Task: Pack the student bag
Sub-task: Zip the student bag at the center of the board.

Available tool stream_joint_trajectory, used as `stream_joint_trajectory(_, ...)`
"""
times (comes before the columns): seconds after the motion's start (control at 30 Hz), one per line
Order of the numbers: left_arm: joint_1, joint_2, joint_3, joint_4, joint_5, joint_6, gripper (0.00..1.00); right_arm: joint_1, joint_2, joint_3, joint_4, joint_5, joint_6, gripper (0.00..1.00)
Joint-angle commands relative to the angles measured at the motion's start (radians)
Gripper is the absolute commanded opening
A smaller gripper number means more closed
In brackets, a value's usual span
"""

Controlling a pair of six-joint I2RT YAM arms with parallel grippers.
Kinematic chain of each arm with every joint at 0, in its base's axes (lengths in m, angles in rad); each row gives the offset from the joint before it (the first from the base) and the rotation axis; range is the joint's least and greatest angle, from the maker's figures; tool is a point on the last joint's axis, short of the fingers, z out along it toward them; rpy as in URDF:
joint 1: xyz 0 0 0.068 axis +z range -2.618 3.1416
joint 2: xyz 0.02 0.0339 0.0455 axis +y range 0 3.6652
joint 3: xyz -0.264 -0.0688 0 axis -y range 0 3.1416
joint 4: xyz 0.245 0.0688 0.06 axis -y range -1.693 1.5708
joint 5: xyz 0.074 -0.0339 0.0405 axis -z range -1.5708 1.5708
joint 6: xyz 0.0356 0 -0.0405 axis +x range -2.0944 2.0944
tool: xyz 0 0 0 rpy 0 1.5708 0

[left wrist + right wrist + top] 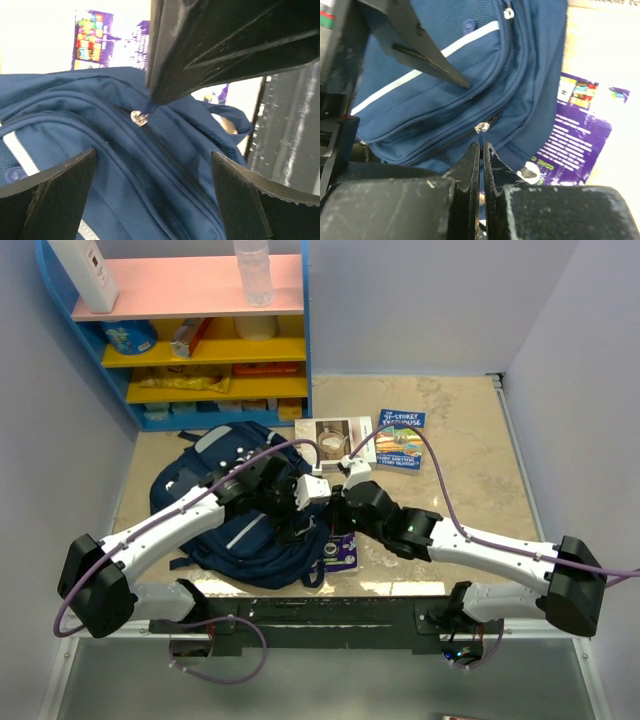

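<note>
The student bag (pixel 262 552), a navy backpack with grey stripes, lies flat on the table under my left arm. Its zipper runs across both wrist views, with the silver zipper pull (pixel 481 127) at the bag's right side. My right gripper (pixel 481 145) is shut on the blue tab of that pull (pixel 138 118). My left gripper (pixel 153 152) hovers open just above the bag's fabric (pixel 100 165) with nothing between its fingers. In the top view the left gripper (pixel 297 508) and the right gripper (pixel 335 512) meet over the bag's right side.
A purple book (pixel 340 552) lies partly under the bag's right edge. Two more books (pixel 335 438) (pixel 400 440) lie beyond it on the table. A blue shelf unit (pixel 190 340) stands at the back left with a bottle (pixel 253 270) on top.
</note>
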Motion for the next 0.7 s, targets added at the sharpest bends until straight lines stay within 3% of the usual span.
stream_joint_trajectory(0.0,-0.035,0.019,-0.033,0.022,-0.103,-0.014,0.99,0.004,-0.04,-0.003,0.05,-0.007,0.012,0.0)
stream_joint_trajectory(0.1,-0.046,0.01,-0.061,0.038,-0.137,-0.006,0.97,0.004,-0.059,-0.007,0.046,-0.004,0.018,0.0)
stream_joint_trajectory(0.23,-0.06,0.007,-0.034,0.047,-0.143,0.012,0.76,0.004,-0.066,-0.006,0.043,-0.001,0.015,0.0)
stream_joint_trajectory(0.3,-0.063,-0.002,-0.007,0.018,-0.117,0.041,0.77,0.004,-0.06,-0.007,0.043,-0.004,0.017,0.0)
stream_joint_trajectory(0.37,-0.066,-0.039,0.025,0.006,-0.085,0.052,0.86,0.003,-0.057,-0.007,0.044,-0.009,0.021,0.0)
stream_joint_trajectory(0.4,-0.067,-0.057,0.029,0.001,-0.067,0.066,0.84,0.003,-0.057,-0.01,0.046,-0.012,0.021,0.0)
stream_joint_trajectory(0.43,-0.075,-0.1,0.03,0.006,-0.051,0.07,0.72,0.004,-0.056,-0.01,0.046,-0.01,0.02,0.0)
stream_joint_trajectory(0.6,-0.13,-0.146,0.023,-0.034,-0.004,0.081,0.55,0.003,-0.062,-0.003,0.035,-0.004,0.015,0.0)
stream_joint_trajectory(0.67,-0.135,-0.148,0.007,-0.027,0.009,0.08,0.42,0.003,-0.062,-0.003,0.035,-0.004,0.015,0.0)
